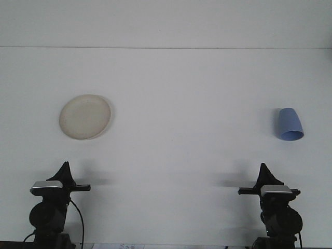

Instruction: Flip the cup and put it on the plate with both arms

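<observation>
Black and low at the near edge, my left gripper (66, 167) and right gripper (264, 168) touch nothing; whether each is parted or closed I cannot tell. My blue cup (288, 124) rests on the white table (181, 104) at far right, mouth facing the camera. My cream plate (85, 116) lies far left, well apart.

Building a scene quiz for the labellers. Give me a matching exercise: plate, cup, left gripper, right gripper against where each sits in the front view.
Column 1:
1. plate
2. cup
3. left gripper
4. right gripper

Column 2:
A. bottom right, near edge
B. left, mid table
C. far right, mid table
D. bottom left, near edge

Pairs: 1-B, 2-C, 3-D, 4-A
</observation>
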Motion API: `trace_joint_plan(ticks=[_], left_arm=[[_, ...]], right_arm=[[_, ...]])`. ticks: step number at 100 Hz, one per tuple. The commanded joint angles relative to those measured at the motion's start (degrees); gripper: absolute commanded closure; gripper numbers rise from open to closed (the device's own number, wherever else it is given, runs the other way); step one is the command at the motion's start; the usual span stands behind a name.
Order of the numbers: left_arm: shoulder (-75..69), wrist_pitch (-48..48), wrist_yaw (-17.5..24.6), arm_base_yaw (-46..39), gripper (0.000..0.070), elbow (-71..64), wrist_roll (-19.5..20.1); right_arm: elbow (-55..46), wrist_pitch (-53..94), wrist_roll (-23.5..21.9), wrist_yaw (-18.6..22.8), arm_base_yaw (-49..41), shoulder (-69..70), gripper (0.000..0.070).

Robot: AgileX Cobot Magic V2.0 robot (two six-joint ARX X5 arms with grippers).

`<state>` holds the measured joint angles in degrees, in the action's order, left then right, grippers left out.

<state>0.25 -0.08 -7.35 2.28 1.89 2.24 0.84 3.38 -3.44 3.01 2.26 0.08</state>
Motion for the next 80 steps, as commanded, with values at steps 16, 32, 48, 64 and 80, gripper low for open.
trace_joint_plan(ticks=[16,32,48,64,80], left_arm=[[-0.07,0.59,-0.11,-0.02,0.0684,-1.07,0.52],[-0.07,0.59,-0.11,-0.02,0.0684,-1.07,0.52],[-0.07,0.59,-0.11,-0.02,0.0684,-1.09,0.50],[-0.07,0.59,-0.11,-0.02,0.0684,-1.07,0.52],[-0.07,0.59,-0.11,-0.02,0.0684,-1.07,0.52]], right_arm=[[-0.11,-0.79,0.07,0.02,0.02,0.00,0.0694],[-0.11,-0.81,-0.11,0.09,0.00,0.00,0.0694],[-0.11,-0.76,-4.74,0.28,0.00,0.00,0.0694],[-0.11,-1.18,-16.22,1.75,0.00,0.00,0.0695],[3.72,-2.25,-22.51,1.49,0.00,0.04,0.0697]])
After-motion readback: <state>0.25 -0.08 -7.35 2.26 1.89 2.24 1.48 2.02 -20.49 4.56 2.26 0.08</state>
